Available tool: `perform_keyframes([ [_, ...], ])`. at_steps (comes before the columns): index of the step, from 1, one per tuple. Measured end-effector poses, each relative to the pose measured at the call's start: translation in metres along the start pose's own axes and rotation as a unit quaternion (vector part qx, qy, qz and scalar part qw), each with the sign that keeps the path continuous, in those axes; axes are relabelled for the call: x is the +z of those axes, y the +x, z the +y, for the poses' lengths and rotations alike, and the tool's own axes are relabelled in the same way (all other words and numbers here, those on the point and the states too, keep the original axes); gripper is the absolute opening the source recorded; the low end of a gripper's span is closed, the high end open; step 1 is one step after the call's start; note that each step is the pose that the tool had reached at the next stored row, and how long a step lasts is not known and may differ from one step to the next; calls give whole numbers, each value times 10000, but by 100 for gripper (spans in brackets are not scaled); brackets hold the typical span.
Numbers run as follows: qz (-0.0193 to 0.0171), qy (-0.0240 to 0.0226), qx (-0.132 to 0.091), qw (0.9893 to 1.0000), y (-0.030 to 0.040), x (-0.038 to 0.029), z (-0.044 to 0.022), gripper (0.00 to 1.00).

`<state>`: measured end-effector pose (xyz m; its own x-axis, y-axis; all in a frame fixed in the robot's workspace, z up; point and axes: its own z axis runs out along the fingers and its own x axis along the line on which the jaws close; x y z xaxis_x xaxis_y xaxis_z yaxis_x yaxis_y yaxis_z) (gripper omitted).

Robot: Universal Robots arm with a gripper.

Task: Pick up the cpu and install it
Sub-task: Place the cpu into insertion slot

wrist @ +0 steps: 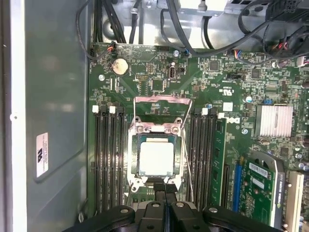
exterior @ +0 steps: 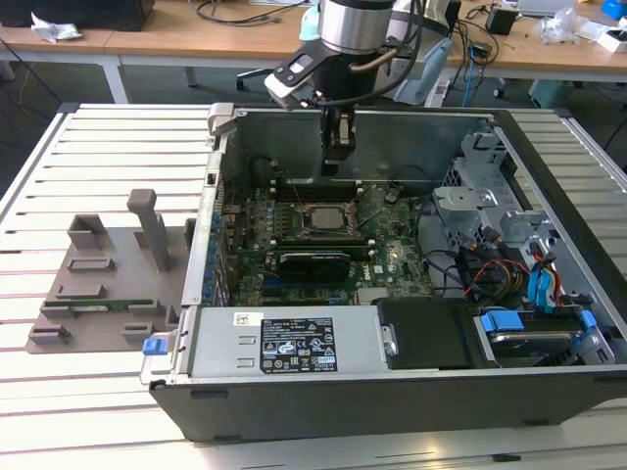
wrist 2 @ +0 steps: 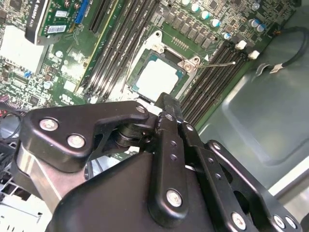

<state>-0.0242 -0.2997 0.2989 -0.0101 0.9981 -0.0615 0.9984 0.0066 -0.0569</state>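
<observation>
Inside the open computer case (exterior: 392,411) on the slatted desk (exterior: 98,147): the cpu (wrist: 157,158) lies flat in the motherboard socket (wrist: 155,128), silver top plate up, flanked on both sides by rows of memory slots (wrist: 107,154). By the look of it the chip is seated, not carried.

The gripper (wrist: 164,182) hangs above the motherboard (wrist: 154,67), jaws drawn together with nothing between them. In the first wrist view the tips sit over the socket's near edge, just beside the cpu and on its centre line; whether they touch the frame cannot be told. The second wrist view agrees: cpu (wrist 2: 155,79) just past the gripper (wrist 2: 166,99).

In the exterior view the gripper (exterior: 336,157) stands upright over the board, the cpu (exterior: 320,217) below it and slightly toward the case's front. The chip is square, so no long axis matters.
</observation>
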Motion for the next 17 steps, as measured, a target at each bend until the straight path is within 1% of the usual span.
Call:
perform_keyframes([
  [9, 0, 0, 0, 10000, -9, -153, -8, 11],
  [10, 0, 0, 0, 10000, -12, -191, -10, 11],
  [12, 0, 0, 0, 10000, -14, -225, -12, 11],
  [17, 4, 0, 0, 10000, -14, -230, -12, 11],
])
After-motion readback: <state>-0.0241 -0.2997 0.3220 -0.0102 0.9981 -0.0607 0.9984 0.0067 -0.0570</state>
